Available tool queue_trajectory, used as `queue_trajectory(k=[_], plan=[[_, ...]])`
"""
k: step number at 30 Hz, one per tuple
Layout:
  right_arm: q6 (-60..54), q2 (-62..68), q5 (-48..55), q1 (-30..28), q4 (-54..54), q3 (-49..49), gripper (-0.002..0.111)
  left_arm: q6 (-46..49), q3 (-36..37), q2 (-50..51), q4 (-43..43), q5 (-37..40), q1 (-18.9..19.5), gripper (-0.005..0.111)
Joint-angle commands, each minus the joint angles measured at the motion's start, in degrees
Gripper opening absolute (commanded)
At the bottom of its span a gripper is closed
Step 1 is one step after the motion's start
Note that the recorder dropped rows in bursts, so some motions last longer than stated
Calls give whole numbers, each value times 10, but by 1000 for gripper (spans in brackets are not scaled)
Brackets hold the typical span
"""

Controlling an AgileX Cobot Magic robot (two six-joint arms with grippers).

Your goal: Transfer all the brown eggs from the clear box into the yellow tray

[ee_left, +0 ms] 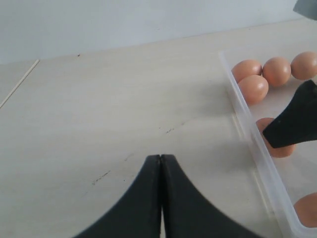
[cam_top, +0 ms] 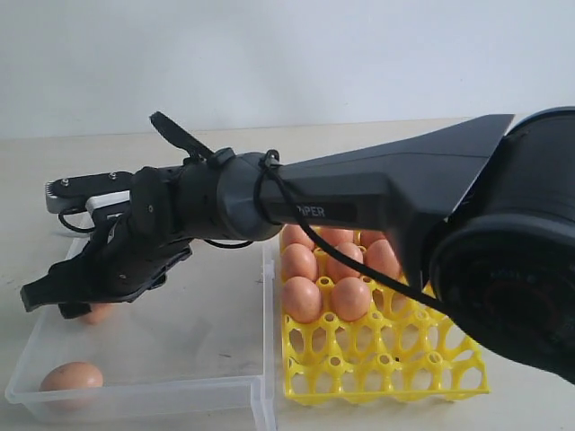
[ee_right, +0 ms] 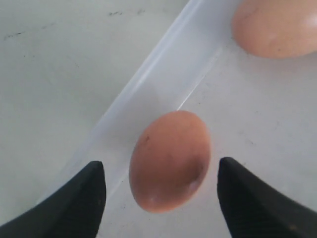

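One brown egg (ee_right: 170, 161) between spread right jaws, in clear box (ee_right: 153, 79).

- desk (cam_top: 54, 162): pale beige, matte, a few faint scuffs
- clear box (cam_top: 135, 388): sits flat on desk
- yellow tray (cam_top: 386, 364): flat on desk, just beside the box's long wall

Probably a lab — pale tabletop (cam_top: 90, 153), plain white wall (cam_top: 287, 54).
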Motion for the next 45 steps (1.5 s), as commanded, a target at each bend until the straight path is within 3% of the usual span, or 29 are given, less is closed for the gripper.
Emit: queue_trajectory(k=[1, 15, 17, 18, 19, 20, 21, 25, 31, 39, 45], plan=[[4, -2, -9, -9, -11, -4, 62, -3, -2, -3, -1, -5, -3, 0], [-2, 20, -22, -8, -11, -4, 62, -3, -2, -3, -1, -5, -3, 0], [-9, 24, -20, -8, -11, -4, 55, -3, -2, -3, -1, -5, -3, 0], [-23, 25, -20, -8, -11, -4, 38, -3, -2, -3, -1, -5, -3, 0], [-27, 25, -20, -8, -11, -4, 27, -3, -2, -3, -1, -5, -3, 0], [-41, 23, -20, -8, -14, -4, 1, -3, -2, -3, -1, -5, -3, 0], [-41, 19, -23, -10, -19, 0, 0, -3, -2, -3, -1, -5, -3, 0], [-63, -64, -205, -20, -36, 149, 0, -3, -2, -3, -1, -5, -3, 0], [-193, -242, -595, -35, -22, 456, 0, -3, -2, -3, -1, -5, -3, 0], [-179, -349, -671, -84, 37, 646, 0, -3, -2, -3, -1, -5, -3, 0], [-110, -372, -740, -86, 53, 747, 0, -3, -2, -3, -1, -5, -3, 0]])
